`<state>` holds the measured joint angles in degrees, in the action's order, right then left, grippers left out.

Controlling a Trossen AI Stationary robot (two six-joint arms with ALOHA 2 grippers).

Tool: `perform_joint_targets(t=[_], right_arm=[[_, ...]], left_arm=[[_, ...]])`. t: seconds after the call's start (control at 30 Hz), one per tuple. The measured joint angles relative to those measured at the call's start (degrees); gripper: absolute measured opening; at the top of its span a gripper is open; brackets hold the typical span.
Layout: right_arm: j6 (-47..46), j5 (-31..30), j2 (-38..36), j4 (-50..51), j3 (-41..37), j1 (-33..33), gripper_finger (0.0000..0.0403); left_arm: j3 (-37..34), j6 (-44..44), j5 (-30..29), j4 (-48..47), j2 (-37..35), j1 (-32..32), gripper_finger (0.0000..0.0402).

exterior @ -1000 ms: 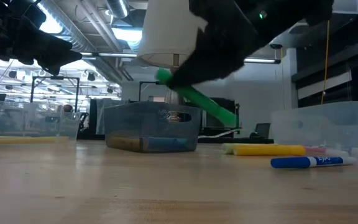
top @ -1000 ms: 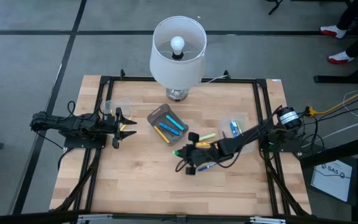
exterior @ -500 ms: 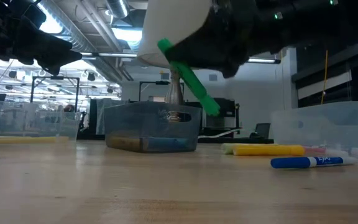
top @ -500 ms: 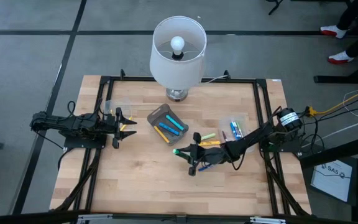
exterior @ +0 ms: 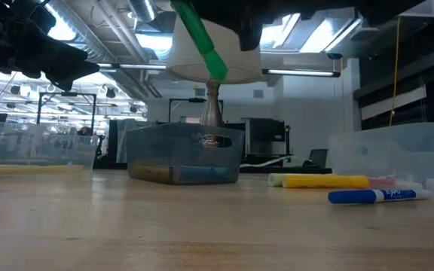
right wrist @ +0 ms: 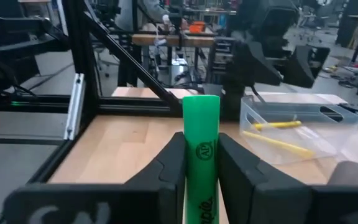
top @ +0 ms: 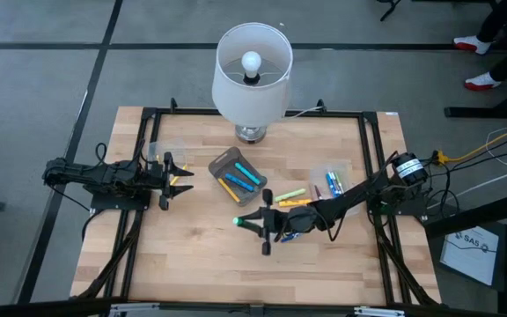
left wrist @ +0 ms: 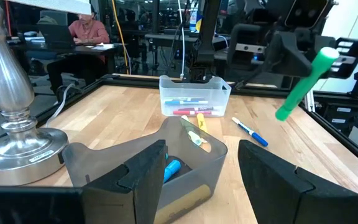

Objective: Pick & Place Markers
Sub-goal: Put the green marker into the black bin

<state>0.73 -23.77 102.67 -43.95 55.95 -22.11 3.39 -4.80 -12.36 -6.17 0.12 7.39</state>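
From above, the right gripper (top: 255,223) sits just below the frame's centre, fingers clamped on a green marker (top: 238,221) held above the wooden worktop (top: 192,255). Up and left of it a grey bin (top: 232,173) holds blue and yellow markers. To the right a clear tray (top: 331,180) holds more, with a yellow marker (top: 292,193) loose just beside it. The left gripper (top: 172,173) waits at centre left, fingers spread apart.

At worktop level, the green marker (exterior: 200,39) hangs tilted at top centre, above the grey bin (exterior: 184,153). A yellow marker (exterior: 321,181) and a blue marker (exterior: 377,196) lie at right.

Left wrist camera: the green marker (left wrist: 304,86) hangs at upper right, in the right gripper (left wrist: 319,59).

Right wrist camera: the green marker (right wrist: 201,155) stands upright, pinched between both fingers (right wrist: 166,168).
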Motion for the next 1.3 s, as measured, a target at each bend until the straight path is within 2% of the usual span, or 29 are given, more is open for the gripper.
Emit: perform_joint_targets(t=[0.33,0.5,0.63,0.83,0.9,1.03,1.1,1.17,1.3], right_arm=[[-0.3,0.5,0.0,-1.0,0.2,0.0,0.0068],[0.6,0.5,0.0,-3.4,0.2,0.0,0.0068],[1.3,0.5,0.0,-5.2,0.2,0.0,0.0071],[1.4,0.9,0.0,-5.7,0.2,0.0,0.0068],[1.4,0.9,0.0,-5.8,0.2,0.0,0.007],[1.5,0.9,0.0,-6.1,0.2,0.0,0.0072],[1.5,0.9,0.0,-6.6,0.2,0.0,0.0069],[1.6,0.9,0.0,-7.5,0.2,0.1,0.0068],[3.5,1.0,0.0,-10.7,0.2,0.5,0.0071]], left_arm=[[0.0,-0.2,-0.1,0.5,0.0,0.0,0.0196],[0.0,-0.7,0.0,4.8,0.0,0.0,0.0196],[0.0,-4.9,0.0,7.1,0.0,0.0,0.0196],[0.0,-6.1,1.8,9.2,0.0,0.0,0.0196],[0.0,-7.4,0.2,9.3,0.0,0.0,0.0196],[0.0,-8.1,-7.0,8.8,0.0,0.0,0.0196],[0.0,-8.1,-5.7,8.6,0.5,0.1,0.0196],[0.0,-8.4,-1.5,8.9,1.9,0.3,0.0196],[0.0,-11.0,2.2,9.4,7.8,1.7,0.0196]])
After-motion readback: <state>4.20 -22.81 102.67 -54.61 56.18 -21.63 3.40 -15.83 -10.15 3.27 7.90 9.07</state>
